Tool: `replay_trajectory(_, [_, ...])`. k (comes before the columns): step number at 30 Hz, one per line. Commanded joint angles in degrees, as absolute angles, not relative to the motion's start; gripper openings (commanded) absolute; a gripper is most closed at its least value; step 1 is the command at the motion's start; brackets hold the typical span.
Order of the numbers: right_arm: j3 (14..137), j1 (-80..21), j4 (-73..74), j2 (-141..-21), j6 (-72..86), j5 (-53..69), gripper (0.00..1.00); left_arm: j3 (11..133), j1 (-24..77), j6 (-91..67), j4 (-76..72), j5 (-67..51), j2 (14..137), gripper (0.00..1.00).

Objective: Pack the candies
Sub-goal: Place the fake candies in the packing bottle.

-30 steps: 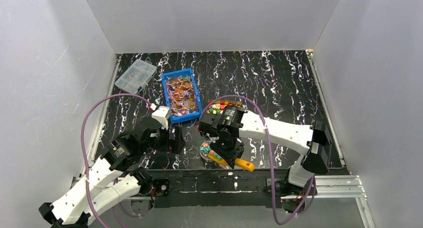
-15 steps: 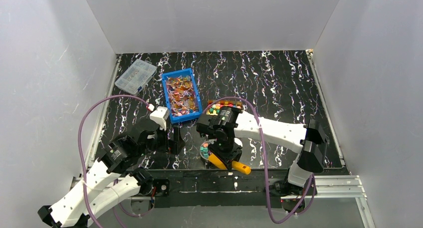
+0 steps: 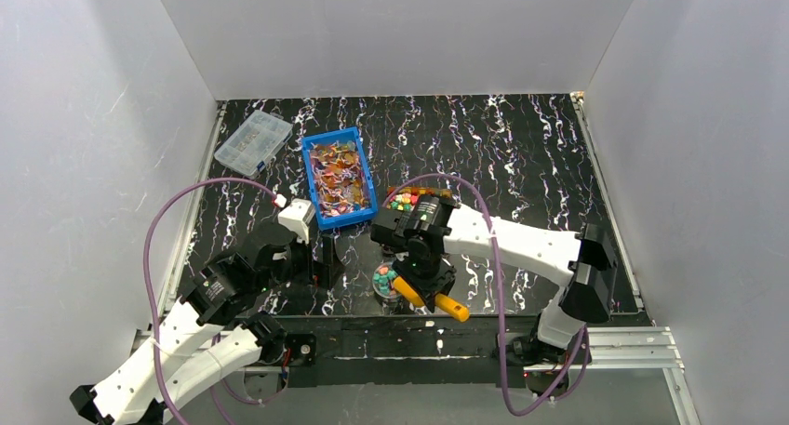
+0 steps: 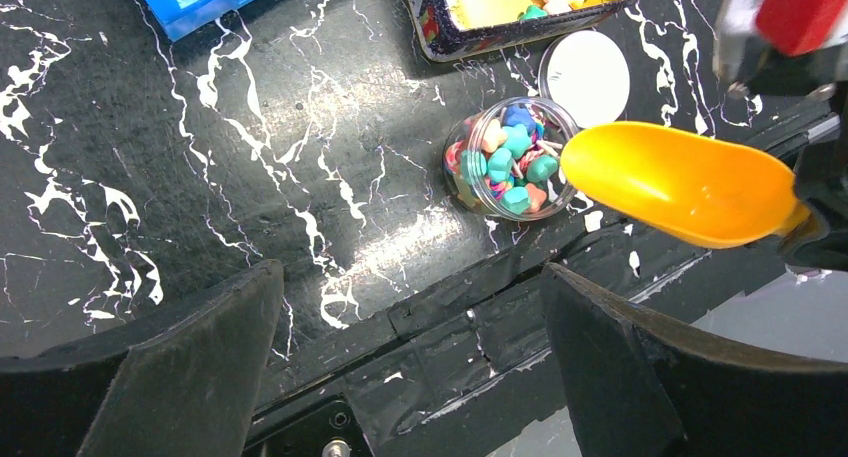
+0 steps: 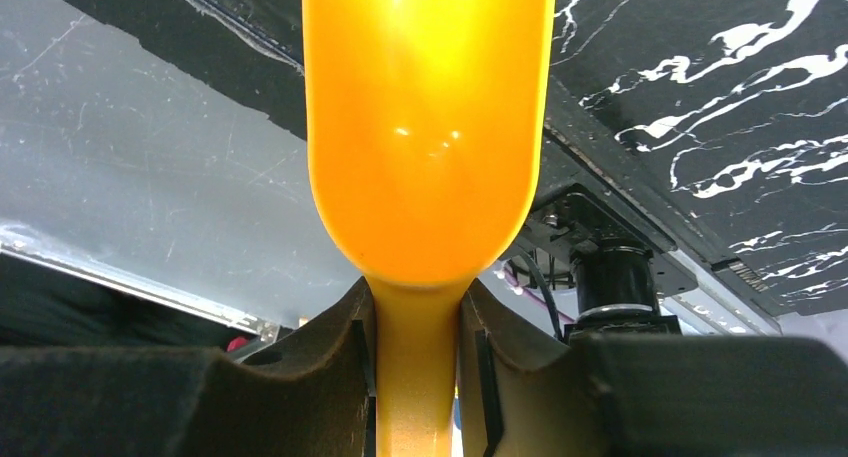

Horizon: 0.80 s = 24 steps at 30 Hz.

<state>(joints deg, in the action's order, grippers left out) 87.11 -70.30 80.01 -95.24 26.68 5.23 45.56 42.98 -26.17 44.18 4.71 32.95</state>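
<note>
One orange scoop (image 5: 430, 127), handle clamped in your right claw (image 5: 415, 322). Many candies (image 4: 510, 157) in a jar (image 4: 452, 167), ahead of your wide-open left claw (image 4: 410, 297).

Your bench (image 3: 521, 146) is black with white marbled veins. 5 things sit directly on it: a clear compartment box (image 3: 252, 140) at the far left, a blue bin (image 3: 346, 220) just right of it, a dark tin (image 4: 500, 32) near the middle, and, by the near edge, a small clear jar (image 4: 452, 167) of candies (image 4: 515, 142) with a white round lid (image 4: 585, 77) just beside it.
</note>
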Motion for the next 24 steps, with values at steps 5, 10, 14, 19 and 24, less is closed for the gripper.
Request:
replay_trajectory(5, [82.78,-70.03,73.64,-84.53,31.36,-6.97,0.01,45.53,43.2,-26.28,45.0,4.57,33.75,0.99])
replay_trajectory(10, [78.34,-69.42,68.67,-78.9,34.75,-17.11,0.01,45.62,43.15,-26.24,45.01,4.77,34.86,0.99])
replay_trajectory(14, [74.4,-68.17,63.58,-74.35,36.23,-22.79,0.01,45.62,43.16,-26.3,45.0,5.05,35.2,0.99])
replay_trajectory(19, [70.49,-65.4,59.71,-70.23,36.17,-29.13,0.01,45.62,43.09,-26.37,45.0,5.27,36.17,0.99])
replay_trajectory(24, [67.76,-61.23,56.2,-69.31,34.42,-36.2,0.01,45.7,43.13,-26.46,45.01,5.98,37.05,0.99])
